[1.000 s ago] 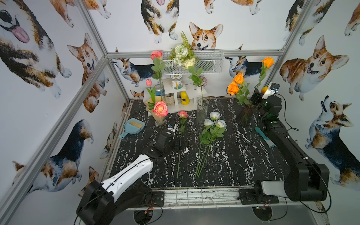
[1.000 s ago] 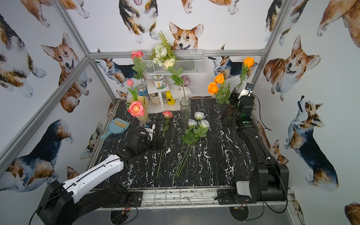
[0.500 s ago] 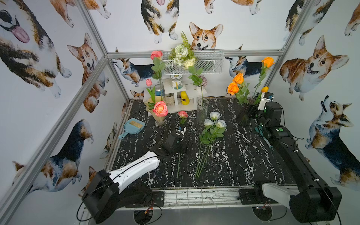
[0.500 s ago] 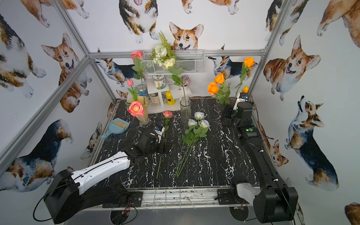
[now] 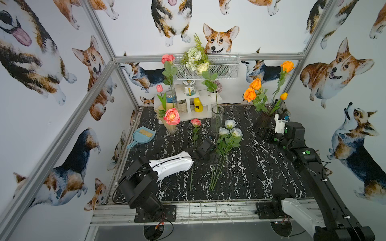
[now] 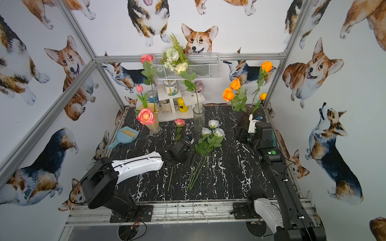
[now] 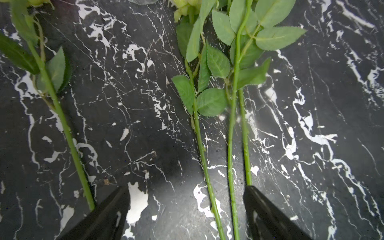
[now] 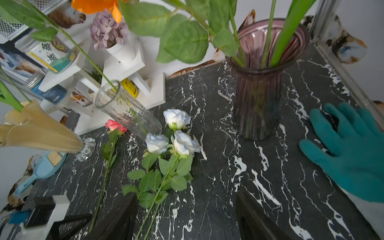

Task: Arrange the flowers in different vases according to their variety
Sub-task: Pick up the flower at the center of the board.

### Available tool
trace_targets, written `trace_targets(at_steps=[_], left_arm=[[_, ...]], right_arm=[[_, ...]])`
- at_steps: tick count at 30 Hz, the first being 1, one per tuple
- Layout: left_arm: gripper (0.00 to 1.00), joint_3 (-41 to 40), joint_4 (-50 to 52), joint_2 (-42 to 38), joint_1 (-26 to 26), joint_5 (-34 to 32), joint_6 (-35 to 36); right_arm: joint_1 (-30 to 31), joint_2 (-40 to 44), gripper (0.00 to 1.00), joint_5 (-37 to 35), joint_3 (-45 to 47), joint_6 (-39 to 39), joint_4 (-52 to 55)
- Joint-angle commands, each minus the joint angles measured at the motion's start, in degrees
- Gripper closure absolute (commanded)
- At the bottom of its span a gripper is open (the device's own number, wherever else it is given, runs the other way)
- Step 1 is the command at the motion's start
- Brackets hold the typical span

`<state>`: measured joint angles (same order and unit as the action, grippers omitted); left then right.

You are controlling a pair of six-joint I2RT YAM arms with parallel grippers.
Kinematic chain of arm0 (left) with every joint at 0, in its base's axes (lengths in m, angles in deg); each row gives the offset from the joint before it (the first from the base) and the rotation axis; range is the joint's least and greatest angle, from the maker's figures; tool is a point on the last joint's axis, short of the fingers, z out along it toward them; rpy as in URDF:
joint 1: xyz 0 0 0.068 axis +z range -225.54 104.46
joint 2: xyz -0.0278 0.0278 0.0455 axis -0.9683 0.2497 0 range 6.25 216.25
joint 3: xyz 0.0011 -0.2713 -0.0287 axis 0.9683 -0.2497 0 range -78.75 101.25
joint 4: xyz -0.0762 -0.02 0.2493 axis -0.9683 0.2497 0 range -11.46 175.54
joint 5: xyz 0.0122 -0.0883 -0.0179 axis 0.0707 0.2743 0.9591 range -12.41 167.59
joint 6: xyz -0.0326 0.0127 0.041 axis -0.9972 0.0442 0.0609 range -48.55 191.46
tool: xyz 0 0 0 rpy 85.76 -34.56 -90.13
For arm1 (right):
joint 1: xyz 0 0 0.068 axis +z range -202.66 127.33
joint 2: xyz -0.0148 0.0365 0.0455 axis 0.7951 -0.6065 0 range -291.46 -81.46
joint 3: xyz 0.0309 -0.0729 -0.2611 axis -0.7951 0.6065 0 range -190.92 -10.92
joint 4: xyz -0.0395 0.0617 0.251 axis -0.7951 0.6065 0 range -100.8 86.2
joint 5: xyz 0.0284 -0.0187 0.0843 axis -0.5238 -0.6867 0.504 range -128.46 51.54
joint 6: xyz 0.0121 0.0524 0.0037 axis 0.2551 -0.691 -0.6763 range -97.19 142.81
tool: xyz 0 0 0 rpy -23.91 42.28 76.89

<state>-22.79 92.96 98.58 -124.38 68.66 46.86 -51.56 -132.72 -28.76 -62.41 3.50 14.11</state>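
Hanging close over the worktop (image 5: pixel 261 177), the left claw (image 7: pixel 187 209) has its jaws apart and nothing pinched. Two green stems of the white roses (image 5: pixel 229 129) run straight through the gap, and the third slips under the tip of one jaw. I judge a plain close would catch two and might push the third aside. The stems' long axis crosses the line along which the jaws close, which suits a pinch. The heads lie ahead of the claw, towards the clear ribbed vase (image 5: pixel 216 119) at the back, and the cut ends lie behind it, towards the front edge. The lone pink rose (image 5: pixel 196 122) lies roughly parallel, its stem just outside the other jaw. This arm is plainly the nearer one. The right claw (image 8: pixel 187 218), also open and empty, hangs well apart from the roses, beside the purple vase (image 8: pixel 259 93) where the orange flowers (image 5: pixel 250 95) stand.
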Motion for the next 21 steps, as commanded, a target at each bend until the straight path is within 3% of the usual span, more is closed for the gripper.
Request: trace_targets(at_steps=[1,12,21], left_arm=[[0.13,3.14,3.0,2.94,-0.63,-1.91,-1.39],[0.34,11.37,8.99,12.54,-0.9,-1.81,-2.61],[0.45,14.1,10.54,16.86,-0.96,-1.77,-2.97]], right_arm=[[0.06,1.8,0.22,1.94,1.47,-1.34,2.35],[0.17,4.95,0.22,2.52,2.79,-1.68,4.65],[0.19,4.6,0.23,3.27,3.1,-2.05,3.88]])
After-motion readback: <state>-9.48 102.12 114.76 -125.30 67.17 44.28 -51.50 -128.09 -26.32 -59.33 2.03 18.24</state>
